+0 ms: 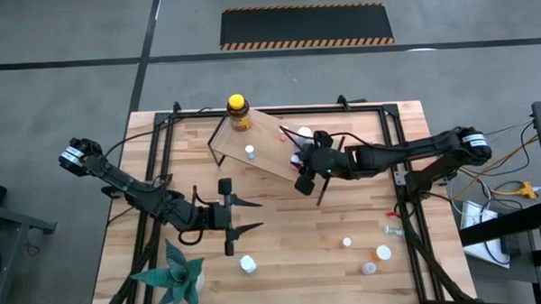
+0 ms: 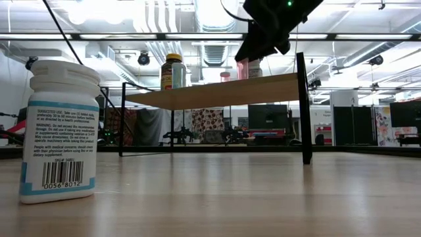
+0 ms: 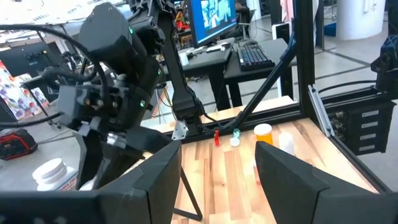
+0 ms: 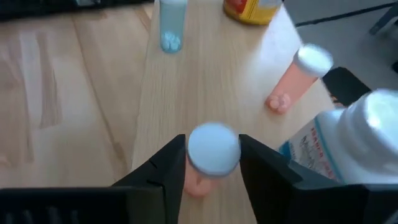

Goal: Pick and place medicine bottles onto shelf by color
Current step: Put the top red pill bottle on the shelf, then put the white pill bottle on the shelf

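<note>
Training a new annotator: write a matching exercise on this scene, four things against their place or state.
Things:
1. amber bottle
2. right gripper
3. left gripper
4. paper plant

Place or state:
A. open, over the tabletop
B. table corner beside the left arm
C. standing on the shelf
D. shut on a pink bottle

Pairs: 1-C, 2-D, 3-A, 4-B

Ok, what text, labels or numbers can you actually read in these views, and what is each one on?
"0056 8012": under the barcode on the white bottle nearest the low camera.
"SUGGESTED USE:": opens the small print on that bottle's label; the rest is too small to read.
Amber bottle on the shelf: label unreadable.
White bottle beside the right gripper: blue label print blurred.
Monitor in the left wrist view: illegible.
</note>
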`<state>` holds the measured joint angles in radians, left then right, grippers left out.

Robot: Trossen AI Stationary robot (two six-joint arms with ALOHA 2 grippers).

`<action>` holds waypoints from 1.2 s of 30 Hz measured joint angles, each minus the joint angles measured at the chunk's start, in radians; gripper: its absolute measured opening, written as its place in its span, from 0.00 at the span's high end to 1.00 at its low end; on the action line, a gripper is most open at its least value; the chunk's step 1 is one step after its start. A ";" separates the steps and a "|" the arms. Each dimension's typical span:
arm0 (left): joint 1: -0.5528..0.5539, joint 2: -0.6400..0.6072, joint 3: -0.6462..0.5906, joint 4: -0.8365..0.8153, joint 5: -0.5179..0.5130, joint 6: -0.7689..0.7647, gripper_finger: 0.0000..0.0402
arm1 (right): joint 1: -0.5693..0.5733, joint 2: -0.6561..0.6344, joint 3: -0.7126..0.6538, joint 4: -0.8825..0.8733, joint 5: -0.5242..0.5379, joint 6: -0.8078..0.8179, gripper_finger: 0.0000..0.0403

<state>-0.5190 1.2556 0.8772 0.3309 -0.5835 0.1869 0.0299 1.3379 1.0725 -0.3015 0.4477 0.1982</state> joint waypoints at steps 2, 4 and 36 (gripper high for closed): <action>0.000 0.000 0.000 0.000 0.000 0.000 0.53 | 0.000 0.003 -0.002 -0.011 -0.003 -0.003 0.63; 0.000 0.000 0.000 -0.001 0.000 0.000 0.53 | 0.000 0.002 -0.002 -0.007 -0.003 -0.007 0.59; -0.102 0.469 0.650 -1.038 0.241 -1.373 0.53 | 0.487 -0.283 -0.134 0.000 0.236 -0.158 0.53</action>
<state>-0.6212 1.7249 1.5276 -0.7073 -0.3420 -1.1860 0.5173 1.0546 0.9388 -0.3010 0.6835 0.0405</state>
